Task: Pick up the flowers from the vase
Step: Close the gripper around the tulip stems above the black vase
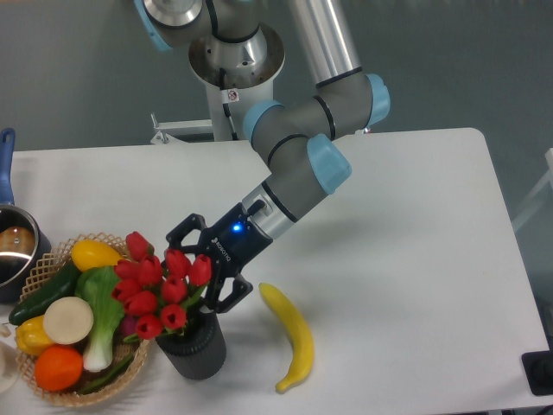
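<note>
Your gripper (195, 270) sits spread wide at the flowers (160, 285), lower left of the frame, which remain in the vase (194, 347). Closing and lifting remain.

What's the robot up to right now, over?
Gripper open, at the flowers. Flowers in vase, not lifted. Banana beside, clear.

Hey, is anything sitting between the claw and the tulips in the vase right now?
Nothing visible. The open claw is already at the right side of the tulips, its fingers around the nearest buds. The banana lies off to the right on the table, and the basket sits on the tulips' far side.
</note>
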`<action>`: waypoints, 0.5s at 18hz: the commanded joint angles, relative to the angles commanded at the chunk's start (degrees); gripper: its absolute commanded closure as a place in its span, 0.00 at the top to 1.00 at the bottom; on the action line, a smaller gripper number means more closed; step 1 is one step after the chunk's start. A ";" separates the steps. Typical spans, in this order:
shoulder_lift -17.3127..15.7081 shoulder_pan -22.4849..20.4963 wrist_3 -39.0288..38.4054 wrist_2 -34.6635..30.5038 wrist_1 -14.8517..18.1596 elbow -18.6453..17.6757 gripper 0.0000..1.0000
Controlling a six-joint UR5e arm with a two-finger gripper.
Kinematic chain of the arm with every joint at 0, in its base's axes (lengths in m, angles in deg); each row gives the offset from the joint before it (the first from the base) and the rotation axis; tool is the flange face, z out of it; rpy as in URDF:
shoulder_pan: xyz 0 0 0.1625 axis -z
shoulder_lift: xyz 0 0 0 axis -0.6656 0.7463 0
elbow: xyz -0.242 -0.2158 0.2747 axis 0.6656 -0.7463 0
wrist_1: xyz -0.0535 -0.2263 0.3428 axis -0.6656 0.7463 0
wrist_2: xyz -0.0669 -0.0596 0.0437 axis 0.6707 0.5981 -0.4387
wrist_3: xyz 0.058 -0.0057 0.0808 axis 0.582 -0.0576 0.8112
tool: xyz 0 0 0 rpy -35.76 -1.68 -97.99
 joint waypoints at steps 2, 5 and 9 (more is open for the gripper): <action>-0.09 0.00 0.00 -0.17 0.00 0.26 0.00; -0.44 -0.44 -0.17 -0.26 0.00 0.61 0.00; -2.02 -1.76 -0.96 -0.18 0.00 0.70 0.00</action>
